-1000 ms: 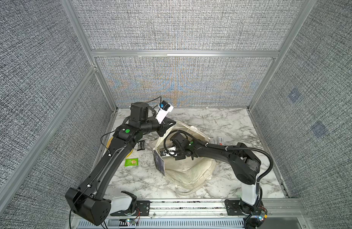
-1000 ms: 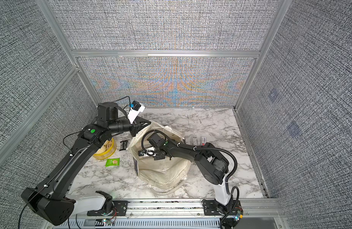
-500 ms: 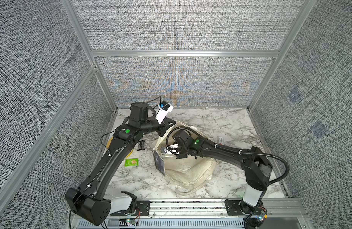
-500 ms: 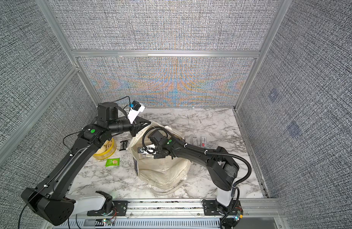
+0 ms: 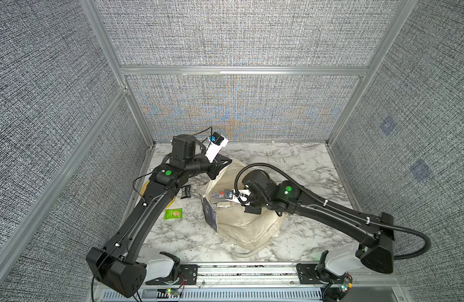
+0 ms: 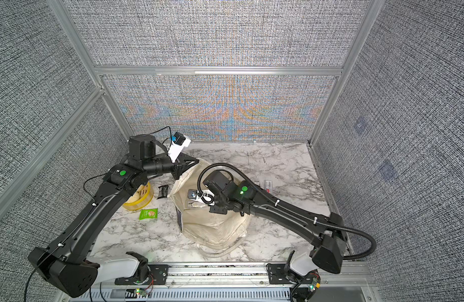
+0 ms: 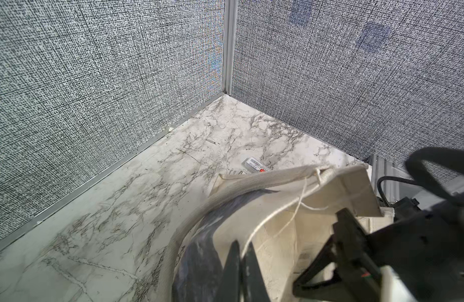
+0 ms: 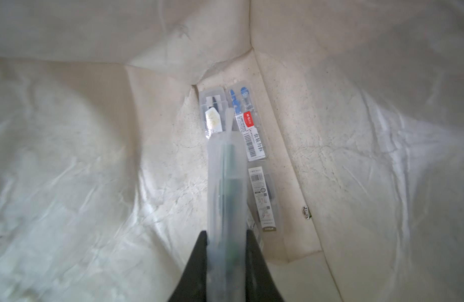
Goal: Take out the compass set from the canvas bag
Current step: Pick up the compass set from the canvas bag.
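The white marble-patterned bench carried everything inside the grey fabric-walled enclosure. Two black arms reached over it from the near rail.

The large cream canvas bag, with a dark grey-blue printed panel on its outside, stood slumped near the middle of the bench with its mouth upward. The left fingers were clenched on the far rim of the canvas bag. In the left wrist view the cream hem sat pinched between them.

The right arm dipped into the open mouth, and both top views hid its tip. In the right wrist view the right fingers were clamped on either side of the compass set, a long frosted plastic case with a dark green tool inside. The compass set was inside the bag, its far end over other packs on the bag's floor. Whether it touched them could not be told.

Those packs were a clear pack of blue-capped pieces with a red-and-white barcode label and a clear box with a printed label.

On the bench by the left arm lay a round yellow object, a green sachet and a small black packet. A clear labelled pack lay beyond the right arm.
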{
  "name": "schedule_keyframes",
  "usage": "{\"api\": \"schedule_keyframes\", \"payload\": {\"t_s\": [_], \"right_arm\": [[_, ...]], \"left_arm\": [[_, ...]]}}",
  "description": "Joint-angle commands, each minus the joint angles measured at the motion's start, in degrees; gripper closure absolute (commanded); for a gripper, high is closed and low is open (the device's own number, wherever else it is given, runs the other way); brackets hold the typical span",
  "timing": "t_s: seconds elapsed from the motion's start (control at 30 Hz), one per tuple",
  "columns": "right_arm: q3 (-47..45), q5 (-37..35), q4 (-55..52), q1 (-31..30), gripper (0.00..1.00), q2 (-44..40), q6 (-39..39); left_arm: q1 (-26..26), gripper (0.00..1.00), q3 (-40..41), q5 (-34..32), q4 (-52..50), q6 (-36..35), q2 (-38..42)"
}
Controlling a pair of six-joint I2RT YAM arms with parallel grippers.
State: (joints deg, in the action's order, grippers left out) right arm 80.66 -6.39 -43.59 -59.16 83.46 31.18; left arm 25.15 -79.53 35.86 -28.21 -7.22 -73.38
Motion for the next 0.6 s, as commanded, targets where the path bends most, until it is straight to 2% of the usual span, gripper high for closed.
{"api": "schedule_keyframes", "payload": {"t_s": [0.0, 0.1, 0.23, 0.3, 0.37, 0.47, 0.57], "right_arm": [[2.5, 2.8, -7.1, -1.9, 0.85, -3.7, -6.1], [5.1, 6.8, -7.5, -4.9, 0.86, -8.7, -9.6], [11.6, 6.7, -7.9, -8.1, 0.91, -13.0, -14.4], [14.6, 5.4, -7.7, -8.3, 0.95, -14.5, -16.1], [16.7, 0.3, -6.1, -7.9, 0.98, -16.3, -17.3], [17.9, -7.1, -3.5, -3.1, 1.00, -18.3, -19.1], [18.1, -5.1, -1.9, 8.0, 1.00, -19.2, -22.5]], "left_arm": [[0.0, 1.00, -0.1, -0.1, 3.4, 0.4, -0.2], [-0.1, 1.00, -0.1, -0.4, 3.4, 0.5, -0.4], [-0.1, 1.00, -0.2, -0.3, 3.4, 0.5, -0.8], [-0.1, 1.00, -0.1, -0.3, 3.6, 0.7, -0.8], [0.0, 1.00, -0.1, -0.2, 3.8, 0.9, -0.9], [0.0, 1.00, 0.0, -0.1, 3.7, 0.9, -0.9], [-0.1, 1.00, 0.1, -0.2, 3.5, 0.8, -1.0]]}}
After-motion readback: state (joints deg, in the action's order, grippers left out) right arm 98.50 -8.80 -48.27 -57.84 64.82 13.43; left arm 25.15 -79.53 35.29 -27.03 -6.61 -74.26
